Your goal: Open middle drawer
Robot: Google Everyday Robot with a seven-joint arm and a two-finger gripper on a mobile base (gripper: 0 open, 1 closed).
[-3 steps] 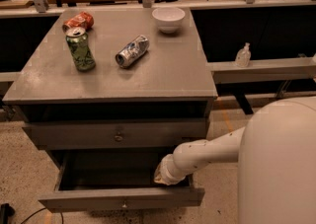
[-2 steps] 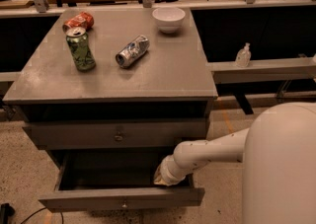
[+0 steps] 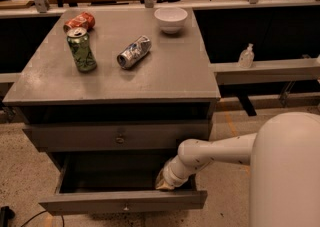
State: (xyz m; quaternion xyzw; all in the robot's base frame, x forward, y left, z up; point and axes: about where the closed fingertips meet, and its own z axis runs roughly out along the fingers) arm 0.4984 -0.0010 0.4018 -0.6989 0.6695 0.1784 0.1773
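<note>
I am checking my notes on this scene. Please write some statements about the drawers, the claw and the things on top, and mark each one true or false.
1. The middle drawer is pulled out. True.
2. The white bowl lies in the open drawer. False: it sits on the cabinet top, at the back.
3. The green can stands upright. True.
4. The claw hovers over the cabinet top. False: it reaches down into the middle drawer, near its right side.
5. The silver can stands upright. False: it lies on its side.
</note>
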